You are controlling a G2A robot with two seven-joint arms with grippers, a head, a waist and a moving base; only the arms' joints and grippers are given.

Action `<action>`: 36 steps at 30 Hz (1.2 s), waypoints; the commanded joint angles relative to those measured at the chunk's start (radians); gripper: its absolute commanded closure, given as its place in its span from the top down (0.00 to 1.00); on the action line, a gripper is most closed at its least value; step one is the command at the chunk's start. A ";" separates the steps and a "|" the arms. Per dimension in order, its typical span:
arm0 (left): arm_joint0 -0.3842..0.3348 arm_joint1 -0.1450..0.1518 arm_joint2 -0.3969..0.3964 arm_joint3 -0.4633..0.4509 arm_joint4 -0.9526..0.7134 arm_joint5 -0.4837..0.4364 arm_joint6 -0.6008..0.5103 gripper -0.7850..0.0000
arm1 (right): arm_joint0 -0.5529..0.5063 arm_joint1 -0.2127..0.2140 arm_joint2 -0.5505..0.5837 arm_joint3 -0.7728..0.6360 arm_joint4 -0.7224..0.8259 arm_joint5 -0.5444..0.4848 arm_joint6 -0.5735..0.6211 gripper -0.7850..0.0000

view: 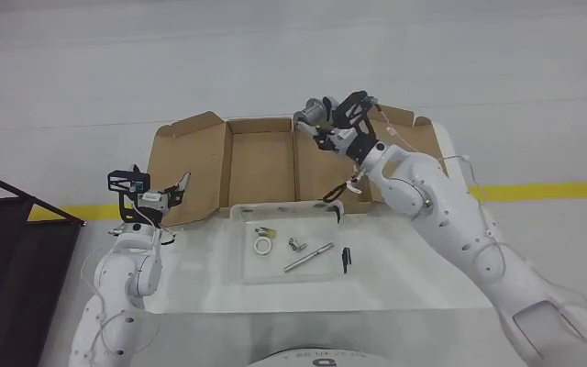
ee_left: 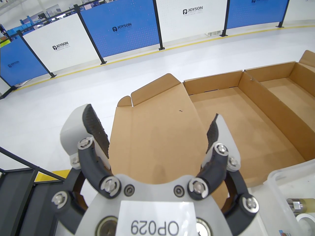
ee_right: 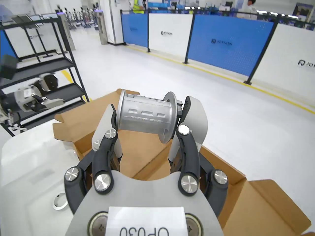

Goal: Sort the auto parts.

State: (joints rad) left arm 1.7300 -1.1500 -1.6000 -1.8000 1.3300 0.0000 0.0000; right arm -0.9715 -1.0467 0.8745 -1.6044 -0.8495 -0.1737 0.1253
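One silver flanged cylinder (ee_right: 145, 116) is clamped end to end by the right gripper (ee_right: 150, 110), whose jaws are closed only as far as the part's length allows. The part is held crosswise, clear of everything under it. Directly beneath this gripper the cardboard box (view: 261, 170) is seen. The slots along the cylinder's body and its wide flange are made out in the right wrist view, while in the top view the part is reduced to a grey lump over the box's far rim. Nothing is held by the left gripper (ee_left: 152, 119), whose jaws are spread wide. Just ahead of and below it the box's folded-out side flap is laid flat, with the divided compartments beyond, as shown in the left wrist view. To the left gripper's right, and back from the right gripper toward the robot, a clear tray (view: 266, 269) is set on the white table (view: 193, 284). Its contents are told apart in the top view: a white ring (view: 262, 246), a small bolt (view: 295, 244) and a metal rod (view: 308, 258). A black part (view: 346, 260) is placed at the tray's edge, and whether it is inside or outside cannot be told.
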 commanded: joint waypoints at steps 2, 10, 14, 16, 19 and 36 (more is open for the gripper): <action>0.000 0.000 0.000 0.000 0.000 0.000 0.000 1.00 | 0.006 -0.006 0.006 0.048 0.012 0.027 0.048 0.00; 0.000 0.000 0.000 0.000 0.000 0.000 0.000 1.00 | 0.046 -0.023 0.009 0.171 0.040 0.044 0.194 0.00; 0.000 0.000 0.000 0.000 0.000 0.000 0.000 1.00 | 0.085 -0.041 -0.014 0.238 0.070 0.028 0.244 0.00; 0.000 0.000 0.000 0.000 0.000 0.000 0.000 1.00 | 0.104 -0.052 -0.030 0.278 0.081 0.027 0.256 0.00; 0.000 0.000 0.000 0.000 0.000 0.000 0.000 1.00 | 0.131 -0.071 -0.057 0.338 0.098 0.030 0.279 0.00; 0.000 0.000 0.000 0.000 0.000 0.000 0.000 1.00 | 0.212 -0.143 -0.127 0.523 0.127 0.117 0.422 0.22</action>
State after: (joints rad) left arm 1.7300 -1.1500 -1.6000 -1.8000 1.3300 0.0000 0.0000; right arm -0.7614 -1.1872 0.7480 -1.0862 -0.7225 -0.0600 0.5420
